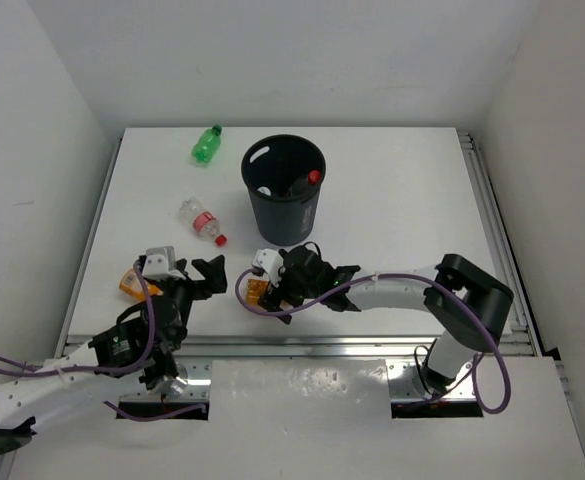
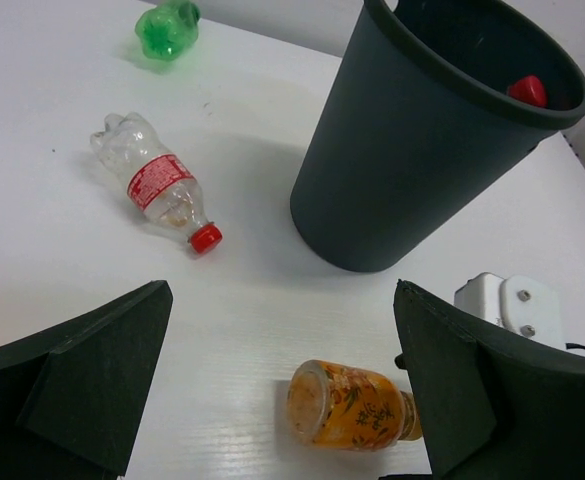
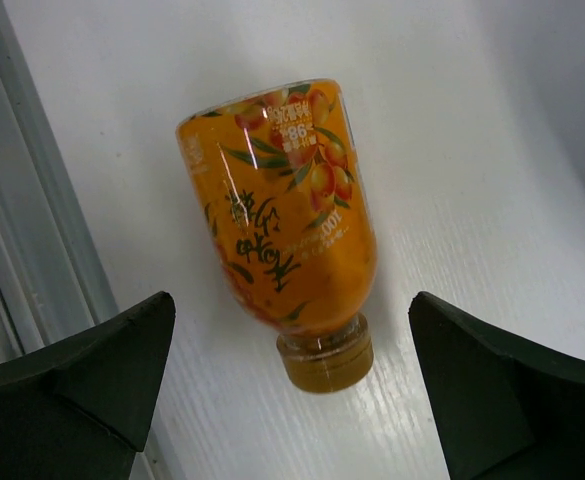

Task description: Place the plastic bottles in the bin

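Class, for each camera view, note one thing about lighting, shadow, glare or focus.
Top external: even, diffuse light, the bin casting only a faint shadow; left wrist: soft grey shadow beside the bin; right wrist: white glare streaks on the orange bottle, the dark end effector fingers near-featureless.

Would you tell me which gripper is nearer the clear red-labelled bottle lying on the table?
Left. The left gripper sits just on the near side of the clear bottle; the right gripper is farther right, open around an orange bottle.
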`<state>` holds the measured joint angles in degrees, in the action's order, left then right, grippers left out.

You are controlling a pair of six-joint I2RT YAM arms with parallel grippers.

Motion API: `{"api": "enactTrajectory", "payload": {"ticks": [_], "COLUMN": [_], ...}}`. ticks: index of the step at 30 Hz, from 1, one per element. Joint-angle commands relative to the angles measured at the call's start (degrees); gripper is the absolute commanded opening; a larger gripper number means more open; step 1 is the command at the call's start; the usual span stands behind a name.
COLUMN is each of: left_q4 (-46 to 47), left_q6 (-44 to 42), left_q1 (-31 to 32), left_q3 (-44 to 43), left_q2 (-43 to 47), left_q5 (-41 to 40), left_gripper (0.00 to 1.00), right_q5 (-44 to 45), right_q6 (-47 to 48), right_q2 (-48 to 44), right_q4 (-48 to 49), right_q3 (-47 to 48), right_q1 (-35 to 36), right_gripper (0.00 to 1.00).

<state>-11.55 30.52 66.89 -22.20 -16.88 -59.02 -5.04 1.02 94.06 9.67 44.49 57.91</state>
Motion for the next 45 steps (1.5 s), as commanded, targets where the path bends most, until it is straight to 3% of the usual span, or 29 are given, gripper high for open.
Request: {"api": "enactTrajectory", "payload": {"ticks": [1, 10, 21, 29, 39, 45], "left_q4": [0.5, 0.3, 0.0, -0.1, -0.4, -0.3], "left_q6": [0.5, 0.9, 1.3, 1.3, 1.8, 1.9], "left_q1": [0.3, 0.4, 0.3, 0.3, 0.3, 0.3], "left_q3": [-0.1, -0.1, 0.0, 0.0, -0.1, 0.0], "left_q2": [-1.3, -1.1, -1.1, -1.1, -0.7, -0.4], "left_q5": [-0.9, -1.5, -1.7, -1.8, -1.8, -1.8], "left_gripper": [1.00, 1.00, 1.00, 1.00, 1.00, 1.00], "right_q5": [-1.4, -2.3, -4.2, -4.5, 11.9, 17.2], "right_q6": [0.8, -0.6, -0.6, -0.6, 7.5, 11.2], "right_q2": [1.8, 4.7, 7.1, 6.4, -17.4, -21.0], "right_q4": [5.0, 10.7, 8.2, 8.4, -2.5, -1.2], "right_q3": [3.1, 2.3, 4.3, 3.9, 8.1, 19.4], "right_q1": [0.4, 0.4, 0.4, 0.4, 6.1, -1.0], "right_gripper": [0.98, 0.96, 0.85, 0.50, 0.48, 0.48]}}
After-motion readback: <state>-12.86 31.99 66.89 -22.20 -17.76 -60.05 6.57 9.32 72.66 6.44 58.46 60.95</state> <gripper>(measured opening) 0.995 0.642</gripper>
